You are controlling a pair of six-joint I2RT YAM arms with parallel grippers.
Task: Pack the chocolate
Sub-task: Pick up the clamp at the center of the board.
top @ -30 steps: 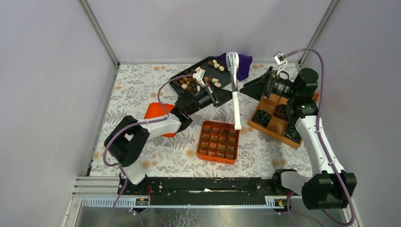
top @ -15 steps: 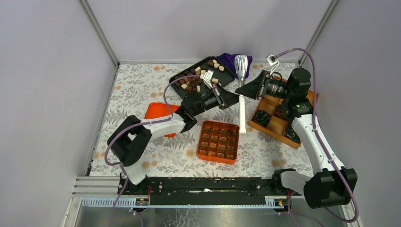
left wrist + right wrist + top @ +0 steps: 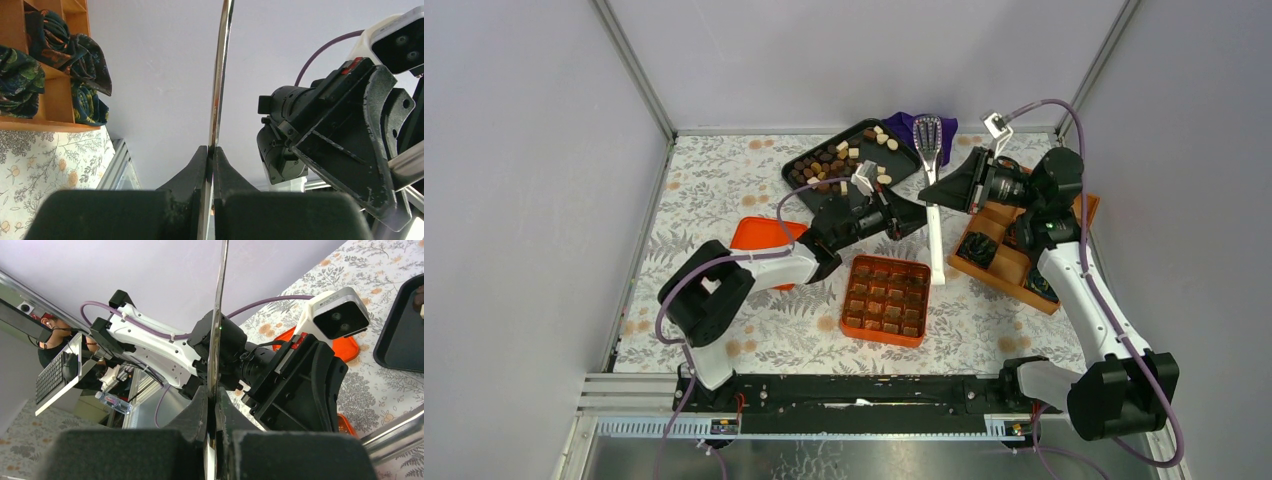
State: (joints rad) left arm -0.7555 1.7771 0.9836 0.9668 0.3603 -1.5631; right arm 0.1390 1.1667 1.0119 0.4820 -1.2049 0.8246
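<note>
The chocolate lies as small brown and cream pieces on a black tray at the back. An empty orange grid box lies in the middle. A pair of metal tongs hangs between both arms above the table. My left gripper is shut on one thin blade of the tongs, jaws pressed flat against it. My right gripper is shut on a blade from the other side, its jaws closed tight.
An orange lid lies left of the grid box. A wooden organizer holding dark crinkled rolls stands at the right, under my right arm. A purple cloth sits behind the tray.
My right gripper has swung left to the tongs and shut on them. My left gripper has carried the tongs a little to the right and stayed shut.
</note>
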